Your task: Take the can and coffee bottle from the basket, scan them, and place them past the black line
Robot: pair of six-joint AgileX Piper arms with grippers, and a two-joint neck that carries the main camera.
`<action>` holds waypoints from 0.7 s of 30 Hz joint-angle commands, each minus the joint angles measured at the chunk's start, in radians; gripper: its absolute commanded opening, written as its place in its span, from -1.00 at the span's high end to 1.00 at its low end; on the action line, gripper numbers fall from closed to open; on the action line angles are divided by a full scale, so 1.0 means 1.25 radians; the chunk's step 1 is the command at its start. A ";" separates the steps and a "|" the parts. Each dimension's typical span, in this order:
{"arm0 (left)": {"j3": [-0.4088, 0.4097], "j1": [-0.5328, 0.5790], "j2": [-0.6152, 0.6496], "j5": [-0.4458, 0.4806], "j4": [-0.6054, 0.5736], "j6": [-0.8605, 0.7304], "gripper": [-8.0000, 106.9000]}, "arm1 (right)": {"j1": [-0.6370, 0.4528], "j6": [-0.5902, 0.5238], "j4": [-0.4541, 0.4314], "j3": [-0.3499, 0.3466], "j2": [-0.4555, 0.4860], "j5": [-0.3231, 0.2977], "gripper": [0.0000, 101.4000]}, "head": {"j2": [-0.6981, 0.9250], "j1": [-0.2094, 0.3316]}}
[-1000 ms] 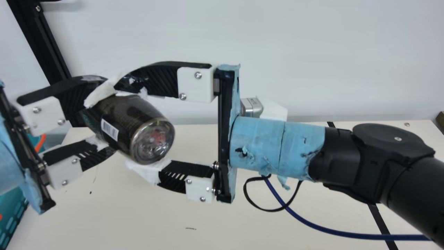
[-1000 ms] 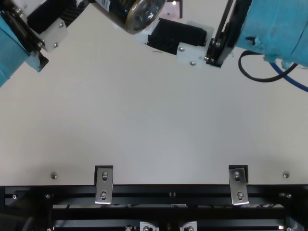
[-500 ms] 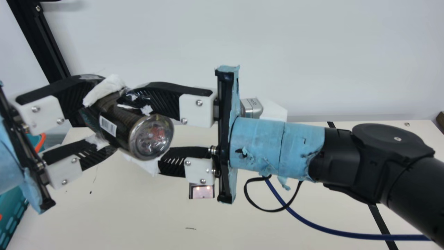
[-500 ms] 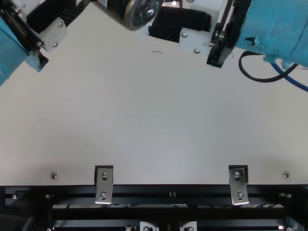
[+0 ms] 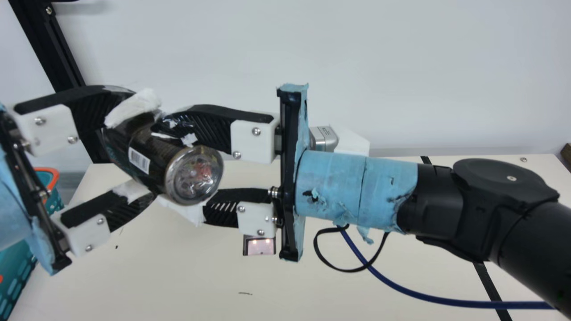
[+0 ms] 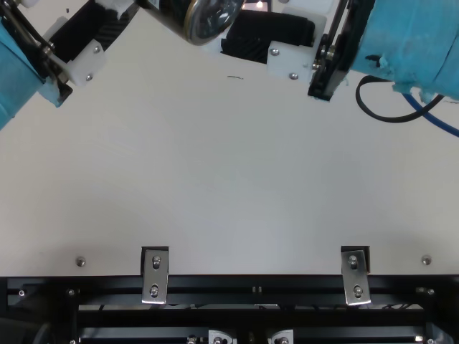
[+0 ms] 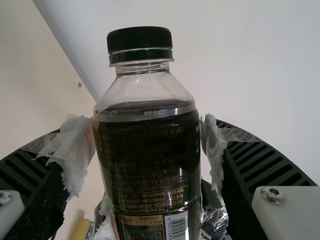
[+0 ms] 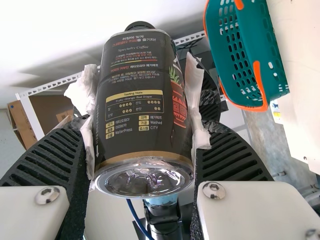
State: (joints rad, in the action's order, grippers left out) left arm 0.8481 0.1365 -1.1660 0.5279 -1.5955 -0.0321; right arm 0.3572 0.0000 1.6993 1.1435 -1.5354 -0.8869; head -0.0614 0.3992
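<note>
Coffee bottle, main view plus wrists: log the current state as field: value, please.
item: coffee bottle
pose: in the air, tilted, base toward the main camera
right hand: shut on the bottle
left hand: open, fingers on either side of the bottle
barcode: facing the main camera
basket: teal, orange rim, main view's left edge
black line: bottle not past it

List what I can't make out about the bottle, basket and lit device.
Basket, inside: main view, left edge and left tool.
Lit device, upper part: main view, behind right tool.
Bottle, cap end: top view, beyond top edge.
Left tool's contact: left wrist view, torn padding covers fingertips.
</note>
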 commanded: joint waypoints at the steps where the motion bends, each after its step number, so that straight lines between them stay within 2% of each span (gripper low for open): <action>1: 0.001 -0.005 0.001 -0.007 -0.001 0.000 -0.71 | 0.000 0.000 0.000 0.000 0.000 0.000 1.00 | -0.003 0.025; 10: -0.013 -0.088 0.022 -0.081 -0.036 -0.031 -0.71 | 0.000 0.000 0.000 0.000 0.000 0.000 1.00 | -0.003 0.025; 12: -0.016 -0.104 0.020 -0.101 0.001 -0.043 -0.71 | 0.000 0.000 0.000 0.000 0.000 0.000 1.00 | -0.003 0.025; 16: -0.022 -0.097 -0.001 -0.184 0.221 -0.088 -0.71 | 0.000 -0.001 0.000 0.000 -0.001 -0.001 1.00 | -0.003 0.025; 21: -0.055 -0.078 -0.030 -0.306 0.508 -0.144 -0.71 | -0.018 -0.024 -0.070 -0.002 0.014 0.052 1.00 | -0.003 0.025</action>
State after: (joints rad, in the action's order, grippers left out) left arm 0.7930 0.0414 -1.1975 0.2248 -1.2982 -0.1937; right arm 0.3407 -0.0198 1.6535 1.1423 -1.5237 -0.8506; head -0.0614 0.4043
